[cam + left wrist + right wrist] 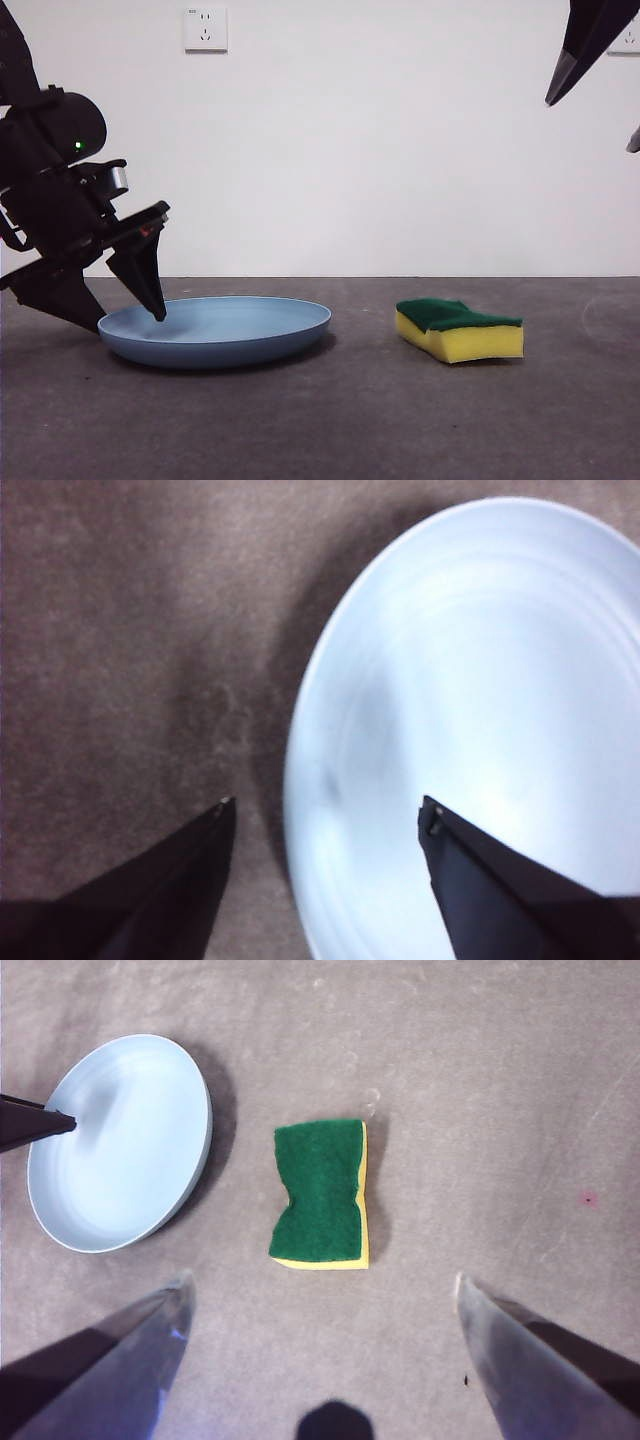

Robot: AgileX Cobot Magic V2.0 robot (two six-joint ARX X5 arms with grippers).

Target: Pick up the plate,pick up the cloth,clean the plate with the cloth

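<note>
Grey rough table, white wall behind. Left gripper low at round blue plate, jaws wide open, one over the rim, one outside. Looks light, stiff, smooth, maybe slippery; best pinched at the thin rim. Soft yellow-green sponge beside it, squashy. Right gripper high above, open too.

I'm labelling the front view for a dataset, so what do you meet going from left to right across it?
Left end effector, jaws open astride the plate's rim → plate → sponge → right end effector, high at the top corner.
</note>
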